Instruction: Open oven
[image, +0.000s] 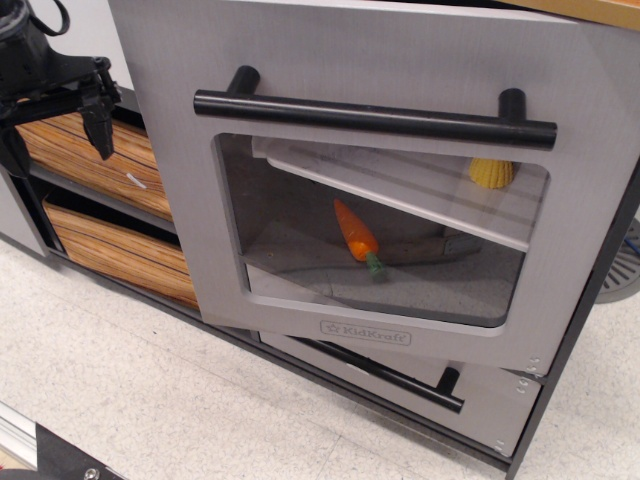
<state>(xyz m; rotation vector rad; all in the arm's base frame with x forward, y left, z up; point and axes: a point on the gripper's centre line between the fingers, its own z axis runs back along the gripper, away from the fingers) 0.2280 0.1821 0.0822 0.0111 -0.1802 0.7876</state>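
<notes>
I see the gripper (55, 125) left of the oven (370, 170), well apart from its black bar handle (375, 118). Its jaws are spread, holding nothing. Through the door window, a toy carrot (357, 237) lies inside the oven.

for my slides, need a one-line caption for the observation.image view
Black gripper apart from silver-grey windowed toy oven, orange carrot inside.
</notes>
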